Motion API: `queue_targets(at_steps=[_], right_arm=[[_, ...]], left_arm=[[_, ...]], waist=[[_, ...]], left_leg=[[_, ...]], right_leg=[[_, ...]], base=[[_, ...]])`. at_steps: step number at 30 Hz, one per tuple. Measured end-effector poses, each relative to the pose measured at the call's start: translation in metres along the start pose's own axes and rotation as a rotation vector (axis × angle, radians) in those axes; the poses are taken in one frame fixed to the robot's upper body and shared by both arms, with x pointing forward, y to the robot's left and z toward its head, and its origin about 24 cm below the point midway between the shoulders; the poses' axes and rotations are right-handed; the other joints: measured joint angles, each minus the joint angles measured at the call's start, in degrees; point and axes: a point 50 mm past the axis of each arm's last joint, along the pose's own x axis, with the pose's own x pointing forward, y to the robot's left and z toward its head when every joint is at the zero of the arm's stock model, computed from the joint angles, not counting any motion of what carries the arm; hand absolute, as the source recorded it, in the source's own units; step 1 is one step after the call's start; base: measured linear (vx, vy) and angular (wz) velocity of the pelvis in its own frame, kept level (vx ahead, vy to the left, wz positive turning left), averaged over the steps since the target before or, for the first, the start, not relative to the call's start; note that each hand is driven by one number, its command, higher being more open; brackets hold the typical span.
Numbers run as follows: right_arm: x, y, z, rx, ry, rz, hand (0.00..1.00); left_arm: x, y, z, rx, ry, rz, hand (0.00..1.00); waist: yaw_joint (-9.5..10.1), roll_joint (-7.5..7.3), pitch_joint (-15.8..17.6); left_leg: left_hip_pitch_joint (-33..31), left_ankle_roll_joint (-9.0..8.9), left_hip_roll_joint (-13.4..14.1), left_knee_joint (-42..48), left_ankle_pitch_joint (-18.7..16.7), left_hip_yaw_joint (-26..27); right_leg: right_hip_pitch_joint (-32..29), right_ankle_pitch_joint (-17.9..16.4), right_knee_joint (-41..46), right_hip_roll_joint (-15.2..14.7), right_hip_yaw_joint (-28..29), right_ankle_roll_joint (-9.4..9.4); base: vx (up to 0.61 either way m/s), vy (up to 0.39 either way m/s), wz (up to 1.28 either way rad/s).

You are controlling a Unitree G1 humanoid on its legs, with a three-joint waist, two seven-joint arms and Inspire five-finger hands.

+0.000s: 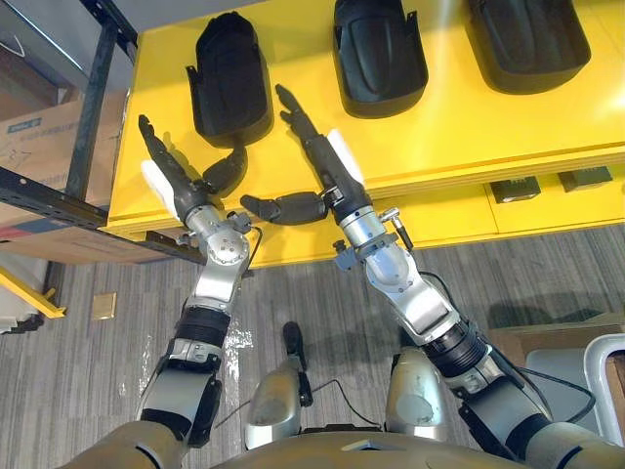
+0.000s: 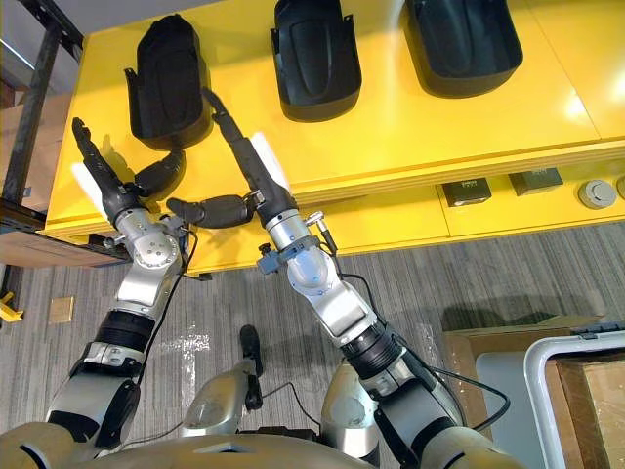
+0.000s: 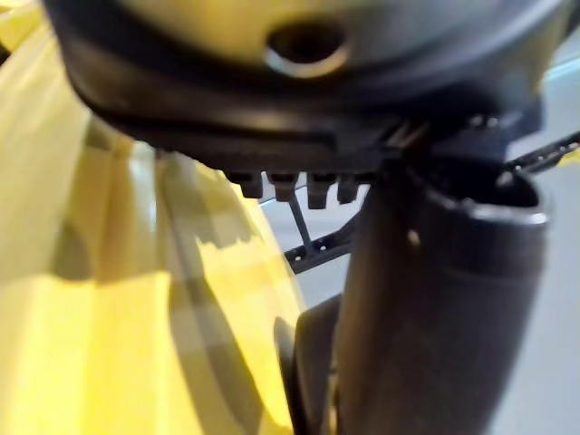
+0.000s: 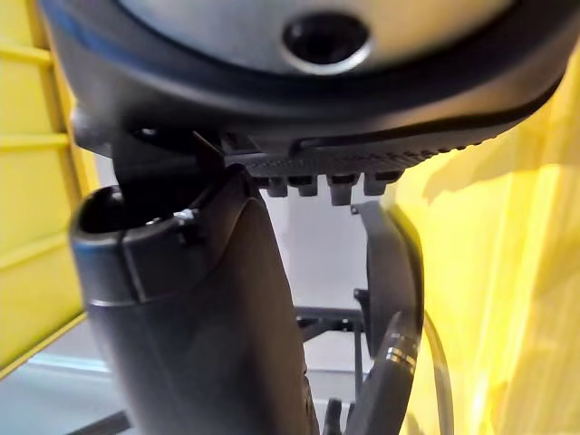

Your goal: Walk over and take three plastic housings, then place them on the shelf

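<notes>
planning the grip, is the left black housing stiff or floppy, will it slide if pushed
Left housing looks like a hollow moulded shell: probably stiff, light for its size. Lying flat on the smooth yellow shelf, it likely slides rather than tips.

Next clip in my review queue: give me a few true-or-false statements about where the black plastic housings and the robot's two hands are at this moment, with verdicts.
1. Three black plastic housings lie on the yellow shelf: the leftmost housing, the middle housing and the rightmost housing. True.
2. The housings are stacked on one another. False: they lie side by side, apart.
3. The left hand is curled round a housing. False: its fingers are straight and it holds nothing.
4. The right hand has straight fingers. True.
5. The two hands are on either side of the leftmost housing. True.
</notes>
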Motion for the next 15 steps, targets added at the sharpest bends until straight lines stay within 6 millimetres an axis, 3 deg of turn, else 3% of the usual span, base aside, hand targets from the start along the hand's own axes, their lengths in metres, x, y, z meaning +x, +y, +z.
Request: queue_targets(at_steps=[9,15], right_arm=[[0.005,-0.016,-0.013,-0.022,0.046,-0.152,1.00],[0.004,-0.024,-0.020,-0.025,0.051,-0.193,1.00]], left_arm=[[-0.055,0.016,0.011,-0.218,0.010,-0.188,1.00],[-0.071,0.024,0.009,-0.303,0.045,-0.240,1.00]], waist=[[0.58,0.36,0.69],[1.71,0.49,0.75]], left_leg=[[-0.46,0.27,-0.36,-0.31,0.30,-2.75],[-0.40,0.44,-0.35,-0.22,0.41,-4.18]], right_leg=[[1.50,-0.67,-0.25,-0.47,-2.75,-0.41],[2.78,-1.34,-0.34,-0.64,-4.47,-0.90]], base=[[0.04,-0.014,0.14],[-0.01,-0.008,0.12]])
